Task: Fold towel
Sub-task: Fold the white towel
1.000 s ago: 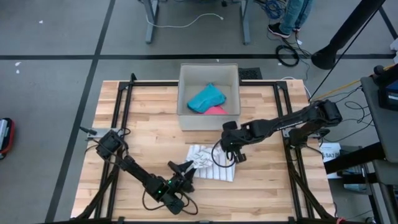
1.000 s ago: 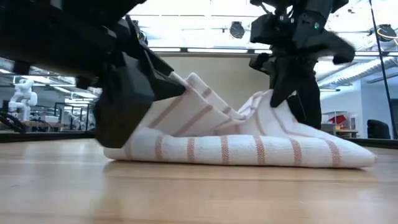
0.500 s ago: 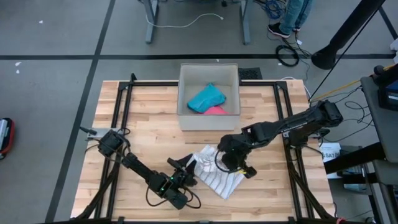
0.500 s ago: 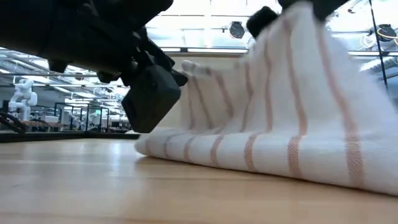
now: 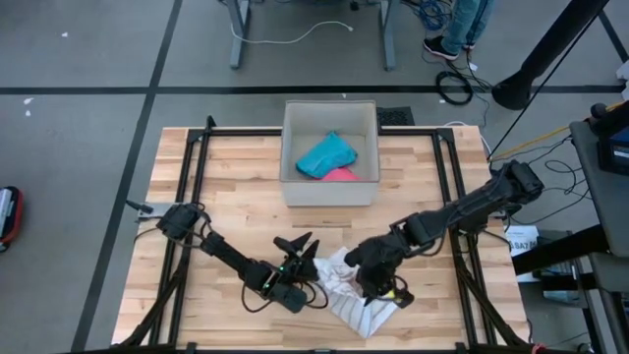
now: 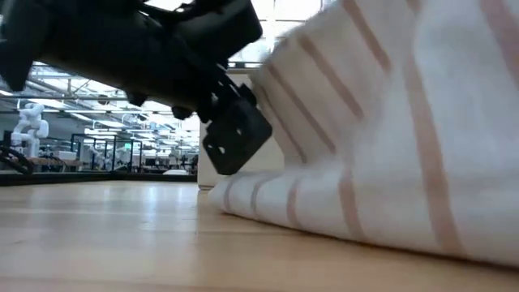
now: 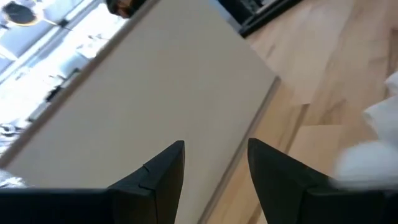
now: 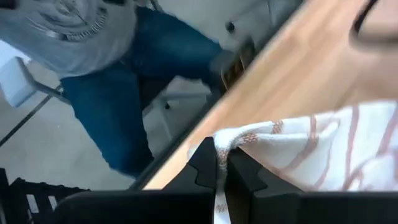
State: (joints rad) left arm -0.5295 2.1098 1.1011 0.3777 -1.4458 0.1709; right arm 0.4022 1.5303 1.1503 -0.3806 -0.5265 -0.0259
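Note:
The white towel with thin reddish stripes [image 5: 344,290] lies bunched on the wooden table near its front edge, and fills the right of the low view [image 6: 389,146]. My right gripper [image 5: 380,283] is over the towel's right part, shut on it [image 8: 222,155]. My left gripper [image 5: 303,242] stands open just left of the towel. Nothing is between its fingers [image 7: 214,149], which point level at the beige box. The towel's edge [image 7: 373,146] shows beside them. My right gripper pinches a bunched edge of the towel [image 8: 231,140] between its two shut fingers. They slant down toward the table's near edge. That part is raised off the table and the cloth falls away from it to the heap below [image 6: 340,211], which rests on the wood.
A beige box [image 5: 329,192] holding a turquoise and a pink cloth stands at the table's far middle. Black rails [image 5: 192,197] run along both sides. A person in jeans [image 8: 143,74] stands beyond the table's near edge.
My right gripper has gone toward the table's near edge and upward, tipping as it went, still shut on the towel. The held part has been lifted and drawn over the rest, and the whole towel has slid nearer. My left gripper has moved toward the box, still open.

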